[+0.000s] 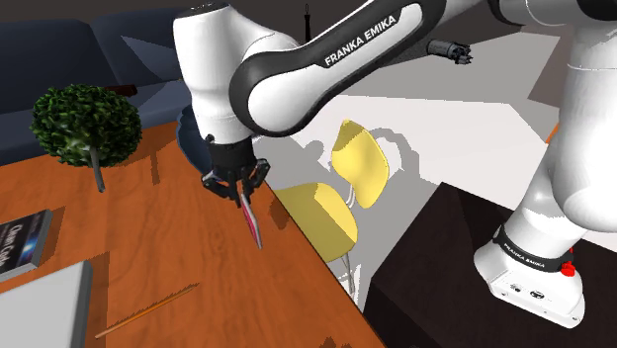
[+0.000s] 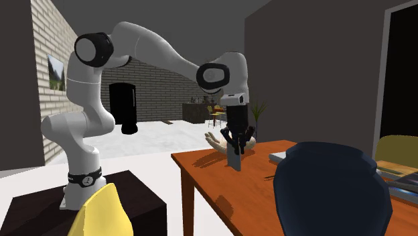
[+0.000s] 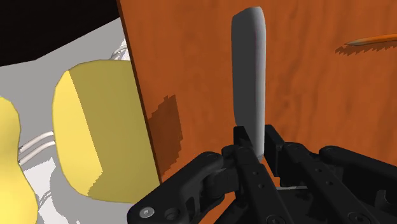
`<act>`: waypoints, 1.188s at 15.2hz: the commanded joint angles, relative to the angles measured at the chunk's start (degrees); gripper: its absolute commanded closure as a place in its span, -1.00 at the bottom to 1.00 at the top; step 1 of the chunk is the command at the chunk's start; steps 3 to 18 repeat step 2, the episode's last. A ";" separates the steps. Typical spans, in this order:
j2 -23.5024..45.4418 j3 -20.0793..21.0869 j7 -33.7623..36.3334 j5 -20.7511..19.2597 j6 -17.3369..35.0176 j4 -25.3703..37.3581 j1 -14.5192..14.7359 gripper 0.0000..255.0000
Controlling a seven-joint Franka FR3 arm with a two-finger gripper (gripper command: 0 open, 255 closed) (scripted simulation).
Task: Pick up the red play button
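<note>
My gripper [image 1: 240, 193] is shut on a thin flat slab, the play button [image 1: 253, 221], over the orange wooden table [image 1: 148, 237] near its edge. In the shoulder view the slab shows a reddish edge. Its broad face looks grey in the second exterior view [image 2: 234, 159] and in the wrist view [image 3: 248, 76]. It hangs straight down from the gripper [image 2: 233, 143], with its lower end well above the tabletop. In the wrist view the gripper [image 3: 254, 151] clasps the slab's near end between both fingers.
Yellow chairs [image 1: 341, 193] stand just past the table edge below the gripper. On the table are a pencil [image 1: 148, 308], a dark book [image 1: 22, 242], a grey flat board [image 1: 40, 306] and a small green tree [image 1: 84, 124]. A dark blue chair back [image 2: 331, 194] fronts the second exterior view.
</note>
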 commanded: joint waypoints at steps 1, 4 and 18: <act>-0.49 0.13 -0.23 0.35 -0.71 0.29 -0.13 1.00; -0.49 0.13 -0.23 0.35 -0.72 0.30 -0.13 1.00; -0.49 0.13 -0.23 0.35 -0.72 0.30 -0.13 1.00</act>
